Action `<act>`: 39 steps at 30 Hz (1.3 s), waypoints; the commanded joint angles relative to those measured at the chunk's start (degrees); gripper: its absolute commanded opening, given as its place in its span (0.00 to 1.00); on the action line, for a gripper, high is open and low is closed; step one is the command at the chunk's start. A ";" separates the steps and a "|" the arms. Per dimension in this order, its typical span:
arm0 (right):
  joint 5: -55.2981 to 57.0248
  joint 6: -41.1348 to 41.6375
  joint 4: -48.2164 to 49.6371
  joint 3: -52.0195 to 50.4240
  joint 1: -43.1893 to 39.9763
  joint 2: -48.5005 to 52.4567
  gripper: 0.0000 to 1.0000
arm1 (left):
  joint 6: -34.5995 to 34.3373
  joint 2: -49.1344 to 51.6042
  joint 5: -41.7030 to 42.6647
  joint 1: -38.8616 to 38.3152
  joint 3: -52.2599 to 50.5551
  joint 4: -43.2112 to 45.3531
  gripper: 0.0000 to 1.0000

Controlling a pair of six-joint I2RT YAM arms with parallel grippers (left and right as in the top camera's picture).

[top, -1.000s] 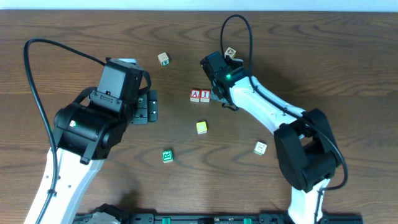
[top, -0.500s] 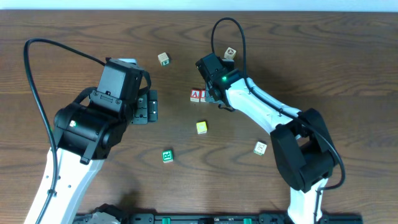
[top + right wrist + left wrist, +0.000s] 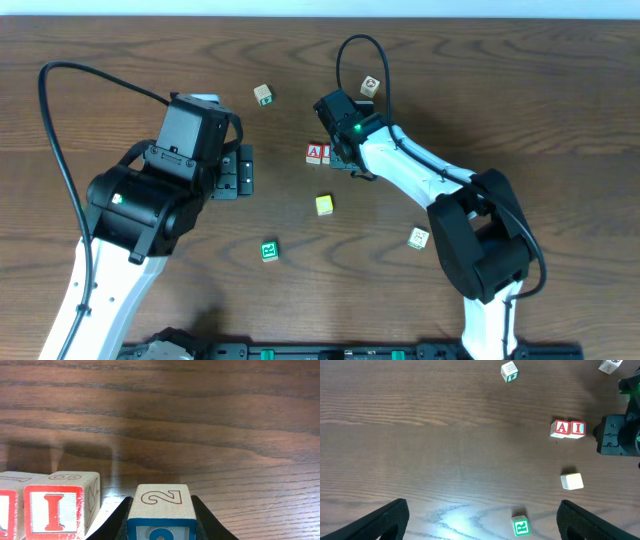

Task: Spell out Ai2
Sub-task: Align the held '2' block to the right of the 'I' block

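The red-framed A cube [image 3: 562,428] and red-framed I cube [image 3: 577,428] stand touching, side by side, near the table's middle. My right gripper [image 3: 160,521] is shut on the blue-framed 2 cube [image 3: 160,505], which sits just right of the I cube [image 3: 55,505] with a narrow gap between them. From overhead the right gripper [image 3: 341,150] hides the 2 cube and overlaps the I cube's edge beside the A cube [image 3: 314,153]. My left gripper [image 3: 482,520] hangs open over bare wood to the left, well away from the cubes [image 3: 240,172].
A plain yellow cube [image 3: 324,205] lies just below the A and I pair. A green-faced cube [image 3: 269,250] lies further toward the front. Other loose cubes sit at the back [image 3: 263,95], back right [image 3: 370,86] and right front [image 3: 418,238].
The right gripper has carried the 2 cube leftward up to the I cube and now overlaps it in the overhead view. The left arm has not moved.
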 commanded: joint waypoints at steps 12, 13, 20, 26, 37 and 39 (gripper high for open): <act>-1.92 0.48 0.39 -0.59 0.33 1.11 0.28 | 0.02 -0.07 -0.87 0.09 0.39 -0.20 0.95; -1.99 0.48 0.42 -0.59 0.33 1.11 0.31 | 0.02 -0.07 -0.85 0.07 0.39 -0.20 0.96; -1.97 0.48 0.63 -0.61 0.33 1.14 0.32 | 0.02 -0.07 -0.85 0.09 0.39 -0.20 0.95; -1.97 0.46 0.68 -0.61 0.33 1.14 0.36 | 0.02 -0.07 -0.87 0.07 0.39 -0.20 0.95; 0.15 0.44 2.08 -0.59 0.26 0.87 0.38 | 0.02 -0.07 -0.87 0.07 0.39 -0.20 0.96; 0.15 0.44 2.36 -0.59 0.17 0.55 0.38 | 0.02 -0.07 -0.87 0.07 0.39 -0.20 0.95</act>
